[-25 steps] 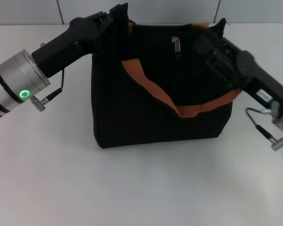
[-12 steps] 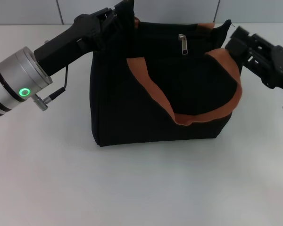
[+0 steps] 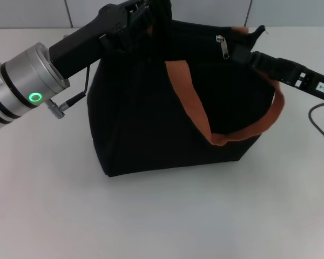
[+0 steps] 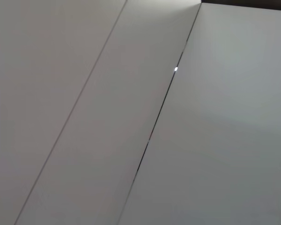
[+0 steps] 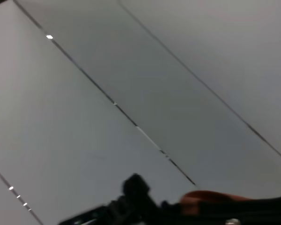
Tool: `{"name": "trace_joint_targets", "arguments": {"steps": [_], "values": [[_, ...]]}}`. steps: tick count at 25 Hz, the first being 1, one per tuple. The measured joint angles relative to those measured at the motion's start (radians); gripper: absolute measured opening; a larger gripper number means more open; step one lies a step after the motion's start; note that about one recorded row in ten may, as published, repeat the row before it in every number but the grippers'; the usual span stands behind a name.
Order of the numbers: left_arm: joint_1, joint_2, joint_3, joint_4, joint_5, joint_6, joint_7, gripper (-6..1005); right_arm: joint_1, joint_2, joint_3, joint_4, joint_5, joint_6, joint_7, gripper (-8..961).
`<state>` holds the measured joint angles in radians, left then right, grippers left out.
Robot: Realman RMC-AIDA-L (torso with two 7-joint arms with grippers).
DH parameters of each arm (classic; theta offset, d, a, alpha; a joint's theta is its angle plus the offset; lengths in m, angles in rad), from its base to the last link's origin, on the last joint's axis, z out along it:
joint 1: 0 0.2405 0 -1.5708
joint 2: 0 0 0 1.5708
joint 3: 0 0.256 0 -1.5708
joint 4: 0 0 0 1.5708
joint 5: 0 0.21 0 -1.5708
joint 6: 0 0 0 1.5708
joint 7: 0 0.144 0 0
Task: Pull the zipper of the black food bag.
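The black food bag [image 3: 151, 118] stands in the middle of the white table, with an orange-brown strap handle [image 3: 189, 102] drooping over its front. My left gripper [image 3: 148, 13] is at the bag's top back-left corner, shut on the fabric and holding it up. The zipper [image 3: 224, 48], a small silver pull tab, hangs from the zip line near the top right. My right gripper [image 3: 245, 55] reaches in from the right, its tip just right of the tab. In the right wrist view, a bit of orange strap [image 5: 210, 197] shows at the lower edge.
The white table [image 3: 162, 216] spreads in front of and beside the bag. A grey panelled wall [image 4: 131, 112] stands behind. A cable [image 3: 318, 118] loops from the right arm at the far right.
My left gripper has moved right and up, taking the bag's corner with it. The zipper tab shifted right. The right arm has turned and now lies along the bag's top right.
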<state>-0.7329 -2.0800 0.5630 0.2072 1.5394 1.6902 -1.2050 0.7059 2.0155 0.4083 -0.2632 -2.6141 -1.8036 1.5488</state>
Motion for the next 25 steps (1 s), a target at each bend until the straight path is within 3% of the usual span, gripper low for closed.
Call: {"name": "trace_joint_targets", "arguments": {"steps": [14, 25], "values": [[-0.005, 0.000, 0.000, 0.000, -0.004, 0.002, 0.003, 32, 0.018, 0.008, -0.001, 0.007, -0.003, 0.096, 0.066, 501], [-0.004, 0.000, 0.000, 0.000, -0.004, 0.002, 0.002, 32, 0.042, 0.016, 0.001, 0.023, 0.003, 0.074, -0.058, 501]]}}
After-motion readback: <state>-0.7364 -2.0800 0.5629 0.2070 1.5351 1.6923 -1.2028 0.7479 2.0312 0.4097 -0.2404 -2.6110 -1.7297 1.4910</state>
